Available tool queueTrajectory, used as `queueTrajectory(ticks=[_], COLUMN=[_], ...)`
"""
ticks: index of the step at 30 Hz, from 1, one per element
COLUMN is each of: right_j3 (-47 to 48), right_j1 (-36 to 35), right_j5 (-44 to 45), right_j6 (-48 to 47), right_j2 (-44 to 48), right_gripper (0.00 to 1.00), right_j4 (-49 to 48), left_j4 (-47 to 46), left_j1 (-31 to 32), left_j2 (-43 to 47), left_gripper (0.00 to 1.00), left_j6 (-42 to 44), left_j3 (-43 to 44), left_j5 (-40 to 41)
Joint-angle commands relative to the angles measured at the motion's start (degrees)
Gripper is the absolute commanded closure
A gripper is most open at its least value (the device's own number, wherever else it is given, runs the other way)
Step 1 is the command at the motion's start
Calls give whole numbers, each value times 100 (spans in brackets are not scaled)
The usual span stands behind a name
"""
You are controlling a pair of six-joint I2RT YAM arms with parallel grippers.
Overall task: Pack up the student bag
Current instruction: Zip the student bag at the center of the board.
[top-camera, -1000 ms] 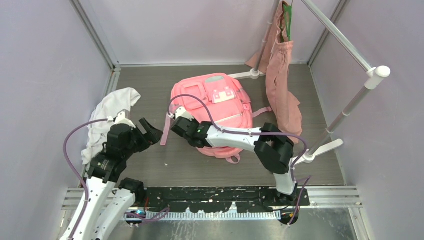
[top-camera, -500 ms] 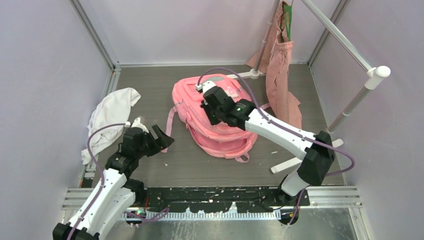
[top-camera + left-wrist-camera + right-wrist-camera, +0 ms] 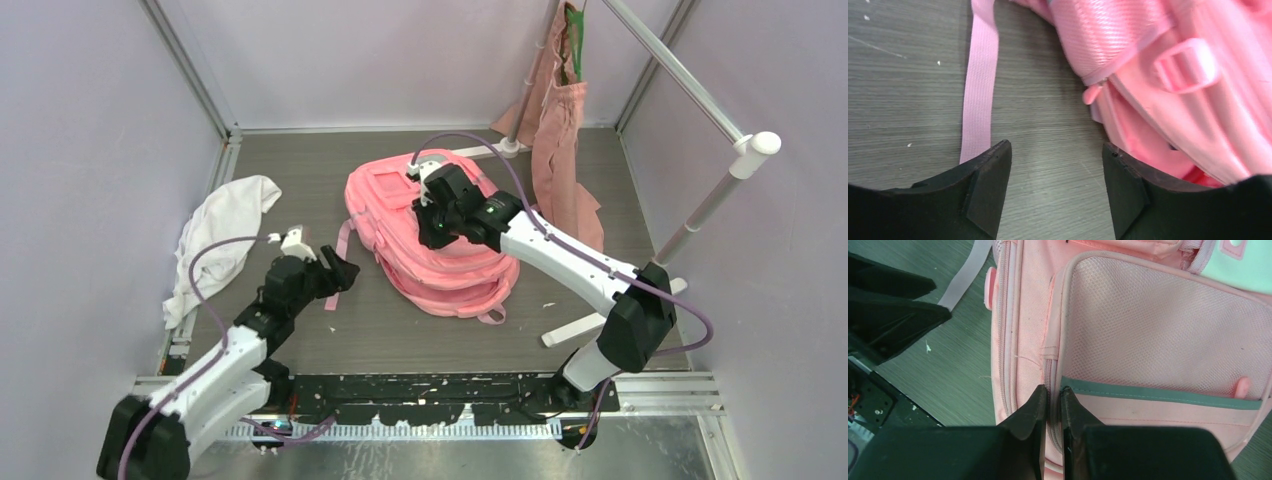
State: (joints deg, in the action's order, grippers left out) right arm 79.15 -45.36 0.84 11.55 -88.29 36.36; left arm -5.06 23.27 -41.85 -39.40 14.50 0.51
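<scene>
The student bag (image 3: 460,270), a pink backpack, lies mid-table. My right gripper (image 3: 432,222) is over its top face. In the right wrist view the gripper (image 3: 1054,390) is shut on the bag's (image 3: 1148,325) zip seam beside the mesh pocket. My left gripper (image 3: 335,280) is open and empty, low over the table at the bag's left edge. In the left wrist view the gripper (image 3: 1055,150) frames bare table. A loose pink strap (image 3: 979,85) lies to its left. The bag's side (image 3: 1158,85) with a zip pull (image 3: 1093,92) lies to its right.
A white cloth (image 3: 225,225) lies crumpled at the left wall. A dusty-pink tote (image 3: 565,170) hangs from a white rack (image 3: 690,80) at the back right. The rack's foot (image 3: 580,325) lies on the table right of the bag. Cage walls enclose the table.
My right gripper rose, still shut on the bag's seam, and the bag shifted. My left arm swung right toward the bag's strap.
</scene>
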Motion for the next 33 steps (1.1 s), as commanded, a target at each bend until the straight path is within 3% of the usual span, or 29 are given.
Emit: queueTrajectory(ticks=[1,9,19,33], right_j3=[209,401,408,425], right_j1=[125,203,230,229], right_j5=[-458,-502,-537,-668], right_j6=[354,462,477,553], right_j2=[386,418,354,243], right_gripper=[99,99,99,99], right_j4=[-396,-427,-348,-390], left_j4=[-352,-1651,-2089,-2201], left_j1=[93,108,147,213], left_j2=[-1232,-2613,-3516,-4192], left_gripper=[36,40,44,54], left_j6=[369,297,324,541], left_j3=[610,765,1277,1597], left_j5=[284,-494,-1001,-609])
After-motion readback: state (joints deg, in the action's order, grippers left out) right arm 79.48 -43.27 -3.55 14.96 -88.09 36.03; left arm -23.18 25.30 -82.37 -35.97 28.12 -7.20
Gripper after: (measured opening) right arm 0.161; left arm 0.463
